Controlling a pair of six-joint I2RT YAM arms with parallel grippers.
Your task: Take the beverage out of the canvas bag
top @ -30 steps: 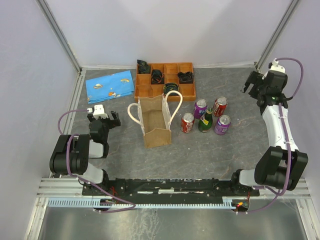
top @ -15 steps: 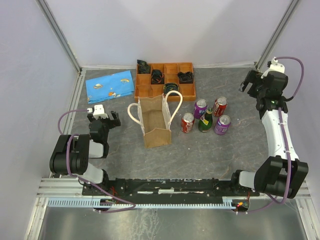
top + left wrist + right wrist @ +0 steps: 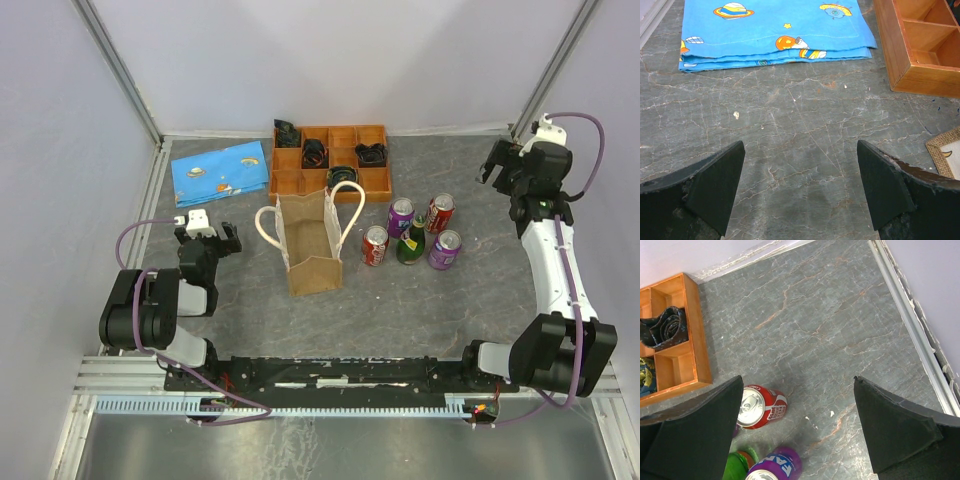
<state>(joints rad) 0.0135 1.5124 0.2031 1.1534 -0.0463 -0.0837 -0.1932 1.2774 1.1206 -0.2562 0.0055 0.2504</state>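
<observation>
Tan canvas bag (image 3: 312, 240) stood upright on the counter (image 3: 450, 300), between and well apart from my left fingers (image 3: 715, 185) and right fingers (image 3: 695, 430), both pairs spread wide; cans (image 3: 375, 245) and a bottle (image 3: 411, 243) stood beside it.

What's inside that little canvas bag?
Through the open top of the canvas bag only bare tan fabric shows, with no drink in sight. Its near wall hides the front strip of the bottom.

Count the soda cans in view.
4, all right of the canvas bag: rear purple can, rear red can, front red can, front purple can. Bag's depths may hide more.
</observation>
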